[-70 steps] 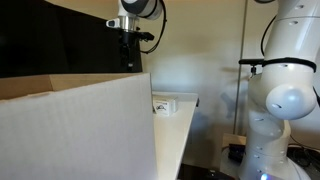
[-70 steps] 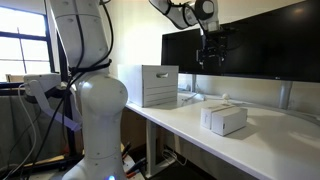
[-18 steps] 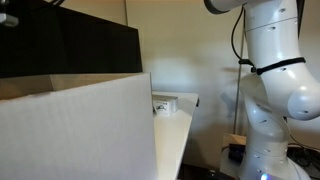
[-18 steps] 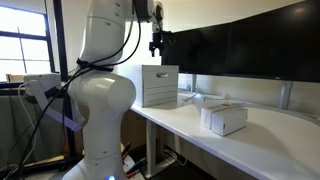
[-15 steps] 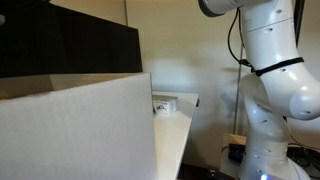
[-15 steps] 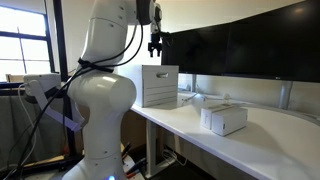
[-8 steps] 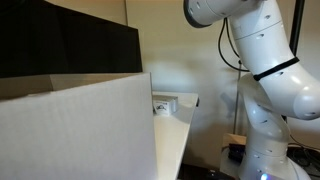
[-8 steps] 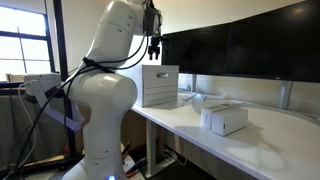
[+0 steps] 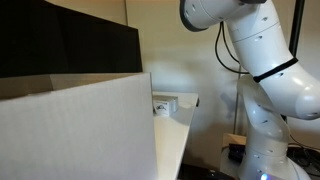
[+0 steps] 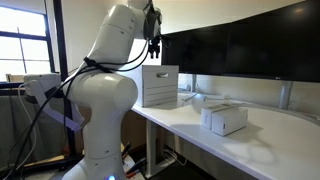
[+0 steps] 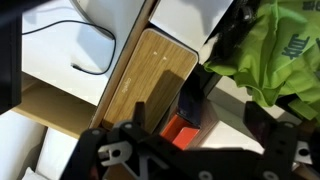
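My gripper [image 10: 155,52] hangs with its jaws spread wide and empty, a little above the tall white box [image 10: 160,85] at the table's [image 10: 280,150] left end. A smaller white box [image 10: 224,119] lies further right, with dark monitors [image 10: 240,45] behind.

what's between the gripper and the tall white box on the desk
Nothing. In an exterior view the gripper hangs above the tall white box with a bare gap between them.

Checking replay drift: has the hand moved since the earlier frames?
Yes. In an exterior view the hand has swung leftward, from in front of the wide black monitor to above the tall white box.
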Tool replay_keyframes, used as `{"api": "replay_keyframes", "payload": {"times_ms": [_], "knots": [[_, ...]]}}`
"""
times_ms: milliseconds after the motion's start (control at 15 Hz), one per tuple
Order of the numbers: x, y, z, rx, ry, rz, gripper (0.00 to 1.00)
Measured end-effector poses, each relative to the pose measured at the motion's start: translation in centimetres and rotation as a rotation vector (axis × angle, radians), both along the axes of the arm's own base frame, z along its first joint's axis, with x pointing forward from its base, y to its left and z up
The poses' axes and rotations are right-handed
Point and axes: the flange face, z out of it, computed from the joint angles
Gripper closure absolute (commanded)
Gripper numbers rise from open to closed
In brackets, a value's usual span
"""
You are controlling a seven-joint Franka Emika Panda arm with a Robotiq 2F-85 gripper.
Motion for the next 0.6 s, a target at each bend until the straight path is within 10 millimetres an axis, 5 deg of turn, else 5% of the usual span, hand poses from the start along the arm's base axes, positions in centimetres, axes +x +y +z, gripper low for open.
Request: {"api": "replay_keyframes", "payload": {"times_ms": [333,600], "knots": [[-0.3,0.5,-0.4,0.002,0.009,0.008,0.0],[-3.2,4.4,-3.3,-0.002,0.072,0.089,0.0]]}}
